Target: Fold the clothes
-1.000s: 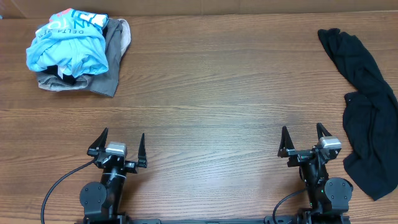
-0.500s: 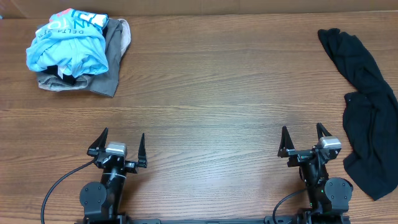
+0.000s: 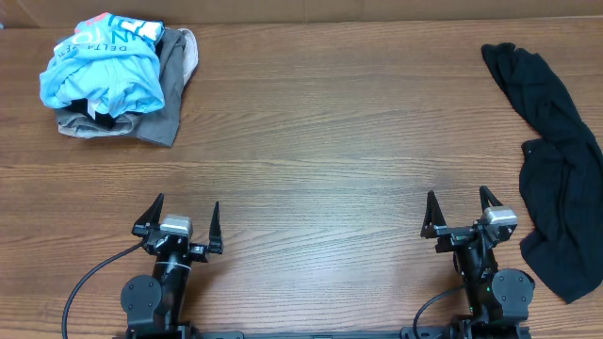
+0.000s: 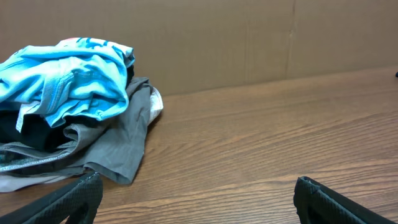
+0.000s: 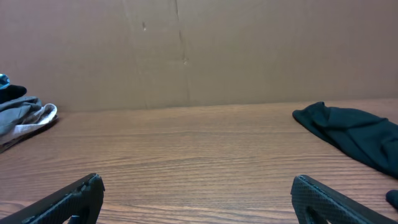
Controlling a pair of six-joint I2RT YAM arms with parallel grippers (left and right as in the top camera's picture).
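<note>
A pile of clothes lies at the table's far left corner: a light blue T-shirt [image 3: 104, 66] [image 4: 68, 78] with printed text bunched on top of a grey garment [image 3: 170, 94] [image 4: 121, 146], with some black cloth showing underneath. A black garment [image 3: 556, 179] [image 5: 351, 137] stretches along the right edge of the table. My left gripper [image 3: 179, 215] [image 4: 198, 186] rests at the near left, open, with only bare wood between its fingers. At the near right my right gripper [image 3: 459, 205] [image 5: 198, 186] is open too, holding nothing. The left is far from the clothes, the right close to the black garment.
The wooden table [image 3: 330, 141] runs wide between the two heaps. A brown cardboard wall [image 4: 249, 37] [image 5: 249, 50] stands along the far edge. A black cable [image 3: 89, 282] loops by the left arm's base.
</note>
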